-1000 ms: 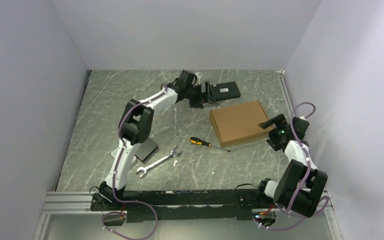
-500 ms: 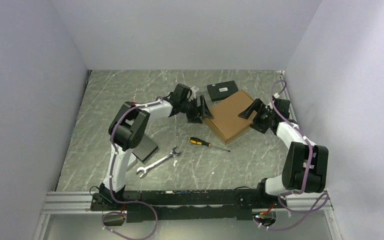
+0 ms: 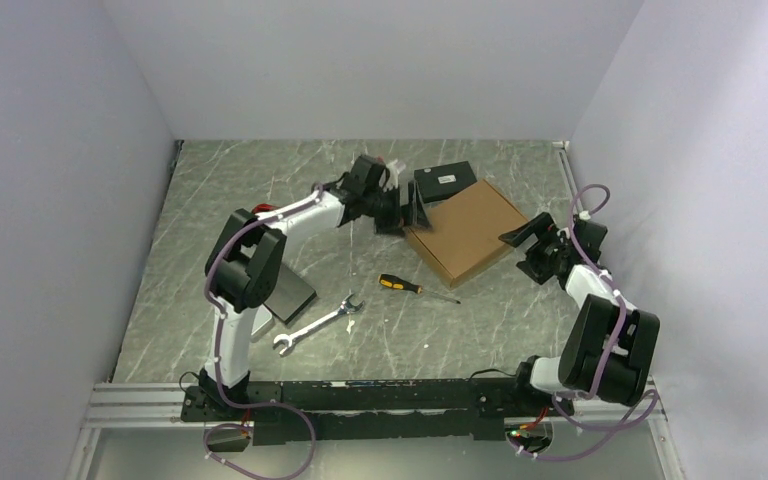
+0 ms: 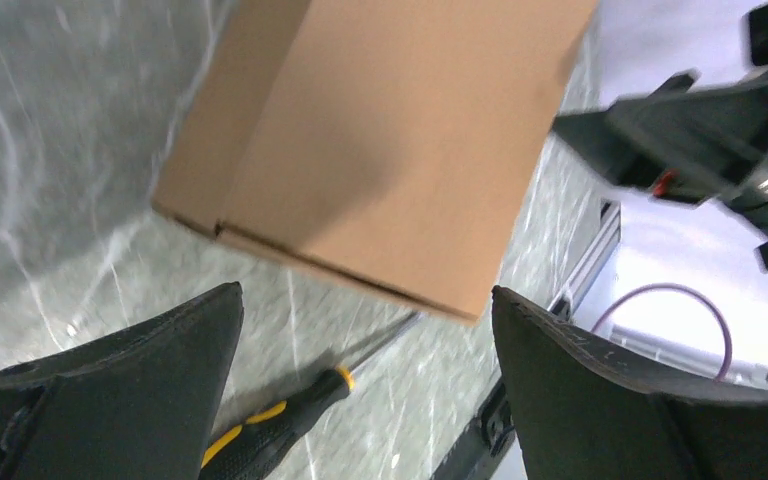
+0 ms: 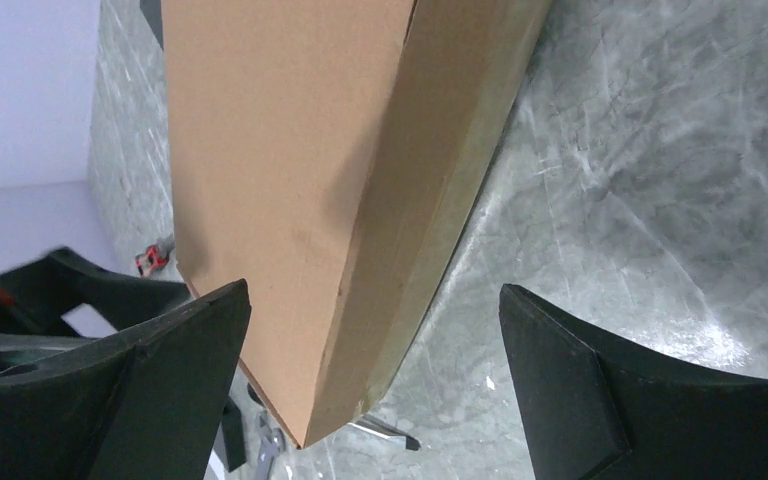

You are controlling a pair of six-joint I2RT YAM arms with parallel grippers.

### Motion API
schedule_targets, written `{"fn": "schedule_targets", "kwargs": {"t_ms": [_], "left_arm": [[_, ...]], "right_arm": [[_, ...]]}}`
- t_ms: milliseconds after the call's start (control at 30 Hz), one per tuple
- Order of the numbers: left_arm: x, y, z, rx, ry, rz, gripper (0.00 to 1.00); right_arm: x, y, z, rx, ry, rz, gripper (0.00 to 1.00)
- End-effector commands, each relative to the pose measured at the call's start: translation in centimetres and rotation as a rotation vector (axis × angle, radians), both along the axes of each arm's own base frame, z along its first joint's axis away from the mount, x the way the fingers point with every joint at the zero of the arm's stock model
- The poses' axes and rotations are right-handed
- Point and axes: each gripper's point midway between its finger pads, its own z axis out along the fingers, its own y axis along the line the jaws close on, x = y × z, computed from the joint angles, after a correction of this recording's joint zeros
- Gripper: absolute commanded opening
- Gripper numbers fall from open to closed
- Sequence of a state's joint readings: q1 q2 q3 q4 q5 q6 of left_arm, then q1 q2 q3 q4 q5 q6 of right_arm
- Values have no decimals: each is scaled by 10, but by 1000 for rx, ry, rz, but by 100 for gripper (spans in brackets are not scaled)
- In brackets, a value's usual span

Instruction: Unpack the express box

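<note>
Express box (image 3: pixel 465 232) lies flat and closed on the table (image 3: pixel 220 200). Left gripper (image 3: pixel 412 208) at its left corner, right gripper (image 3: pixel 522 250) at its right edge, both wide open, gripping nothing.

we see express box (image 3: pixel 463 232): matt brown cardbd, smooth | table (image 3: pixel 210 210): grey marble-look, slight sheen | wrench (image 3: pixel 315 325): shiny metal | screwdriver (image 3: pixel 400 285): glossy plastic handle

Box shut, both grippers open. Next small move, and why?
Probably ease the right gripper forward onto the edge of the express box: its lid lies closed, the side seam sits between those open jaws, and the open left gripper flanks the opposite corner.
</note>
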State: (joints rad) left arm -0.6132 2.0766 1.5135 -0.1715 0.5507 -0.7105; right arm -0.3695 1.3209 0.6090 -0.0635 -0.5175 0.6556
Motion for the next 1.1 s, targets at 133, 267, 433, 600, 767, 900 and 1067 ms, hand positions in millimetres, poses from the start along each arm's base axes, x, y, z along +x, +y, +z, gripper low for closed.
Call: {"fn": "schedule_targets", "kwargs": {"t_ms": [133, 267, 433, 600, 767, 900, 1067], "left_arm": [[73, -5, 25, 184, -232, 2, 99], [78, -17, 3, 191, -169, -47, 100], [65, -32, -9, 57, -84, -31, 96], [58, -26, -32, 68, -18, -5, 84], [50, -17, -43, 3, 66, 32, 68], [50, -17, -45, -84, 133, 41, 58], [52, 0, -64, -90, 204, 95, 49]], "right_arm": [[12, 14, 0, 79, -60, 62, 100], [12, 18, -10, 82, -48, 75, 100], [12, 23, -22, 94, -38, 99, 100], [14, 24, -21, 94, -57, 107, 100], [12, 23, -21, 77, -67, 106, 100], [13, 26, -21, 95, -64, 115, 100], [13, 22, -21, 70, -73, 100, 100]]}}
